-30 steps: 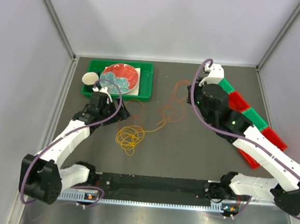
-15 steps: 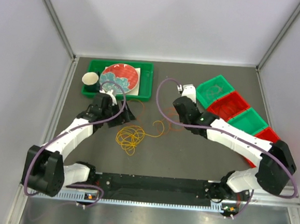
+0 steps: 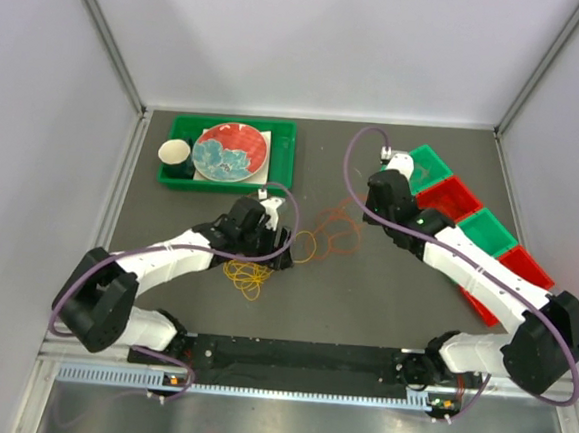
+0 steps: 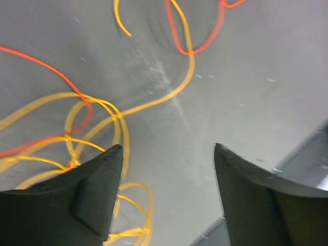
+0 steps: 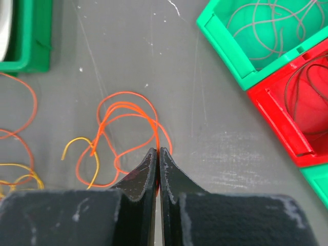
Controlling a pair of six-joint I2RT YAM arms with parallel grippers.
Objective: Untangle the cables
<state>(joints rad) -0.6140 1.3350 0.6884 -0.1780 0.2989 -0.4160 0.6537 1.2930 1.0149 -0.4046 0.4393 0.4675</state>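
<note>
A coil of yellow cable lies on the grey table, with one strand running right to loose orange cable loops. My left gripper hovers low over the coil's right edge. Its jaws are open, with bare table between them and yellow cable passing under the left finger. My right gripper is shut on a strand of the orange cable, which runs up into the closed jaws. A yellow cable end crosses the orange loops.
Green and red bins line the right side. The nearest green bin holds thin pale cable and the red bin thin dark cable. A green tray with a red plate and a cup stands at the back left.
My left arm has swung right and nearer, from beside the tray to over the yellow coil. My right gripper swept left, then back right, staying shut; the orange loops shifted with it.
</note>
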